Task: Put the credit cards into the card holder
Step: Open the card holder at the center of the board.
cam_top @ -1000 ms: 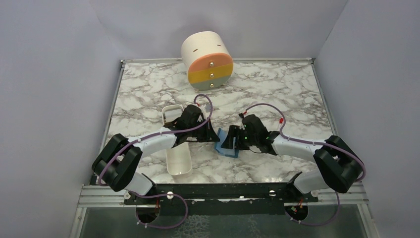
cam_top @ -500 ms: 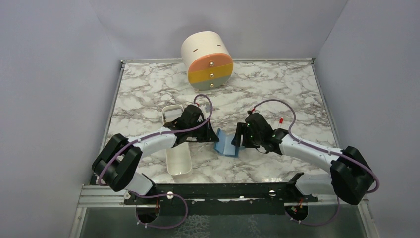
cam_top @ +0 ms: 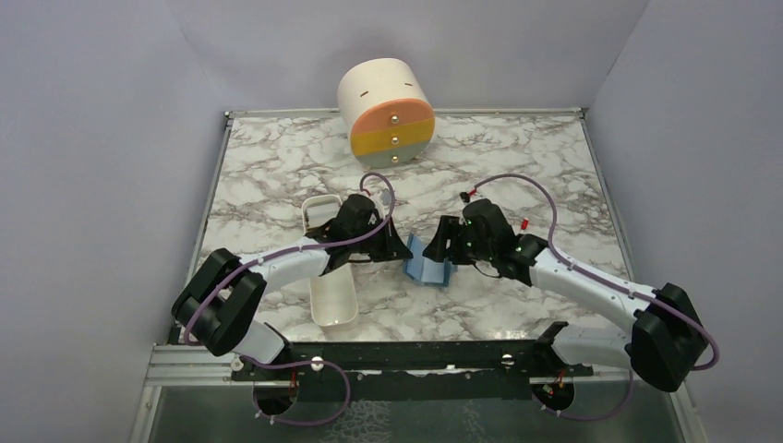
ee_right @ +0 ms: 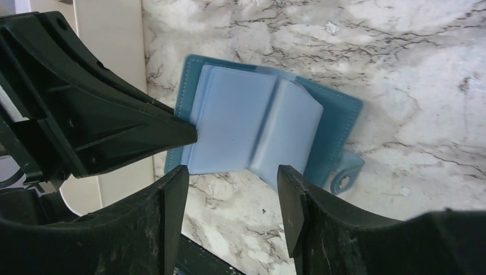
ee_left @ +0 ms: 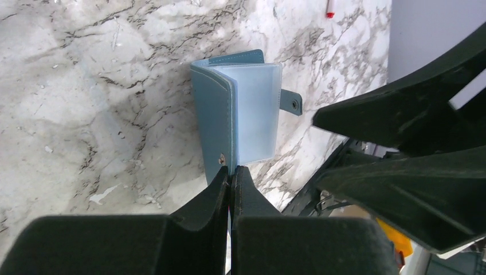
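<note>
Our left gripper [ee_left: 230, 173], clamped tight on one cover edge of the blue card holder [cam_top: 427, 266], props it open just right of the white tray [cam_top: 332, 300], fold roughly parallel to the tray's length, while our right gripper [ee_right: 232, 175] hangs directly over its clear sleeves [ee_right: 229, 114], fingers [ee_right: 172, 217] spread and empty.

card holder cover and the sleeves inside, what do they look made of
The card holder cover looks like matte blue leather or faux leather, with a stitched seam along its edge. The sleeves inside look like thin translucent plastic: pale, slightly shiny, bending at the fold. The snap stud looks metallic and silvery.
</note>
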`<state>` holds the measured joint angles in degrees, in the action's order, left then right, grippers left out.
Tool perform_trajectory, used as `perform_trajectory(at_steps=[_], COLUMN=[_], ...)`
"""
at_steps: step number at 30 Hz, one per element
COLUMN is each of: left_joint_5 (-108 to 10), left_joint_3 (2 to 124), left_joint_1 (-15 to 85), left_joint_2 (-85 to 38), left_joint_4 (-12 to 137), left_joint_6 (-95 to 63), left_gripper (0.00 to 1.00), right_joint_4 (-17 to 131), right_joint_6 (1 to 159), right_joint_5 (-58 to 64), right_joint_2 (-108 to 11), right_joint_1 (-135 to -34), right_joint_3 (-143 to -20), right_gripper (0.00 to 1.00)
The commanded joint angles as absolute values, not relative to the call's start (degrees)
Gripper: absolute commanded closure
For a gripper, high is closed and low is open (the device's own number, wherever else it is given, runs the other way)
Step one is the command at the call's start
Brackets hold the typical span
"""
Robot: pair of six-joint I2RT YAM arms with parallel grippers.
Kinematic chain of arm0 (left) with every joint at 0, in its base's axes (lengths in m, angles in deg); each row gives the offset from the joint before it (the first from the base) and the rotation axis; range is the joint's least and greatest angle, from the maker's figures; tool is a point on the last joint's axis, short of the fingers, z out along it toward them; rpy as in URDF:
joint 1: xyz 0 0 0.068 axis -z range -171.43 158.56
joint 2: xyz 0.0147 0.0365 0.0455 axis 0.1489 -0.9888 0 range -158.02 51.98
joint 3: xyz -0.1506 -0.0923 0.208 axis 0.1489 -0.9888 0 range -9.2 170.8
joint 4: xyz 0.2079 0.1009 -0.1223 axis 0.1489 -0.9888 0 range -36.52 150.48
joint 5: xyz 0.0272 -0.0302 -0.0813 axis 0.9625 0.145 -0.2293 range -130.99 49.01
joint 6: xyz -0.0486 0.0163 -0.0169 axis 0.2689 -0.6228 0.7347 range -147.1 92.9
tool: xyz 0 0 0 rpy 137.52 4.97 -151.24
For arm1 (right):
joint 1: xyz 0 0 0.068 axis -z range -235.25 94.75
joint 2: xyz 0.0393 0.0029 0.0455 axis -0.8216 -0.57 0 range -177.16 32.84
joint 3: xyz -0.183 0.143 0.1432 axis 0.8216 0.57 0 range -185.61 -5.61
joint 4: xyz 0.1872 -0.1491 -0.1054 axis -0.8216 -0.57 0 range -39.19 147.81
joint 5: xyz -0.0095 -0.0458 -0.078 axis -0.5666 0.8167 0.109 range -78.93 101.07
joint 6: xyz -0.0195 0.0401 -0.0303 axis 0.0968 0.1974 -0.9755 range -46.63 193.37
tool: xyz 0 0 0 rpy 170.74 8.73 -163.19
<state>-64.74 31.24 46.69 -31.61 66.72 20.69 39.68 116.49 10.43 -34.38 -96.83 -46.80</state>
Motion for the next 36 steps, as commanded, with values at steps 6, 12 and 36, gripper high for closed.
perform_trajectory(at_steps=[6, 12, 36], left_joint_5=[-59.6, -55.2, -41.8], left_joint_3=[31.4, 34.1, 44.6], left_joint_1=[47.0, 47.0, 31.7], left_joint_2=[-32.7, -30.6, -16.8], left_joint_4=[69.8, 62.7, 36.6], left_joint_6=[24.3, 20.6, -9.2], left_gripper=[0.99, 0.63, 0.45], right_joint_4=[45.8, 45.8, 33.3], right_joint_6=[117.4, 117.8, 121.9], right_joint_5=[7.7, 6.9, 17.8], right_joint_2=[-44.7, -51.4, -66.8], right_joint_1=[-97.5, -97.7, -100.5], right_joint_3=[-49.6, -53.0, -63.4], right_gripper=[0.43, 0.40, 0.33])
